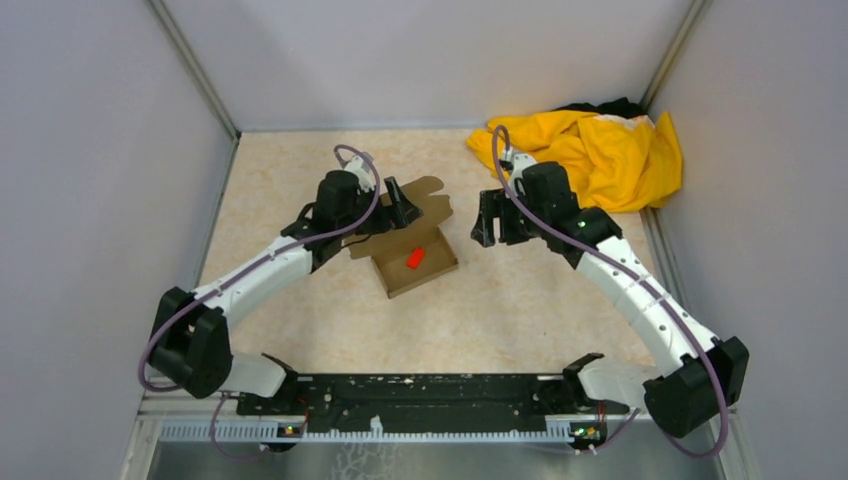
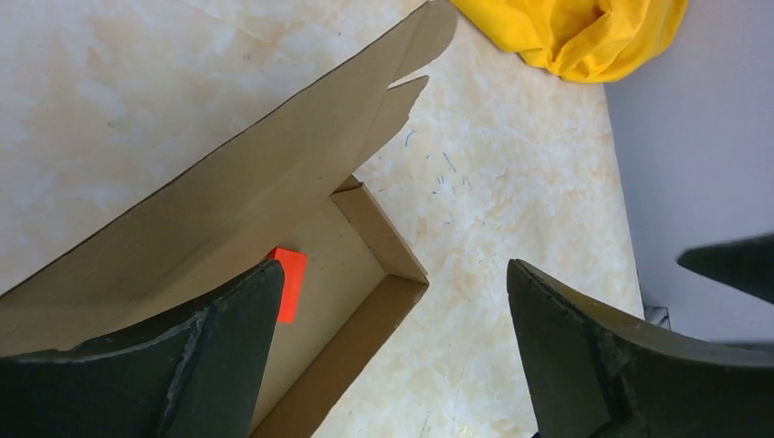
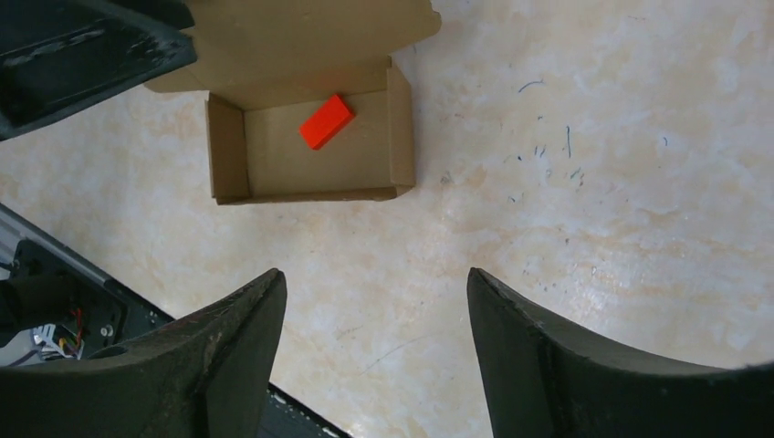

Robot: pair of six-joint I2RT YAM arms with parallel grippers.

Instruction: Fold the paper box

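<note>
Lid-closing is, we judge, the step in hand. The paper box [image 1: 415, 262] sits near mid-table with its tray walls up and its lid [image 1: 418, 195] standing open at the tray's 12 o'clock edge; a red block [image 1: 415, 258] lies inside. Our left gripper [image 1: 398, 210] hovers at the lid's 9 o'clock side, fingers spread wide with nothing between them (whether a pad brushes the cardboard we cannot tell). Our right gripper [image 1: 492, 225] hangs at the box's 2 o'clock, apart from it, less widely open and empty.

To do this well, we would bring the left fingers behind the lid and sweep it toward 6 o'clock in an arc about its hinge crease. The right gripper should brace the tray's 3 o'clock wall so the light carton cannot slide. The lid's side tabs will likely need guiding inside the walls. The yellow cloth [image 1: 600, 155] at the table's 1 o'clock lies well apart.
</note>
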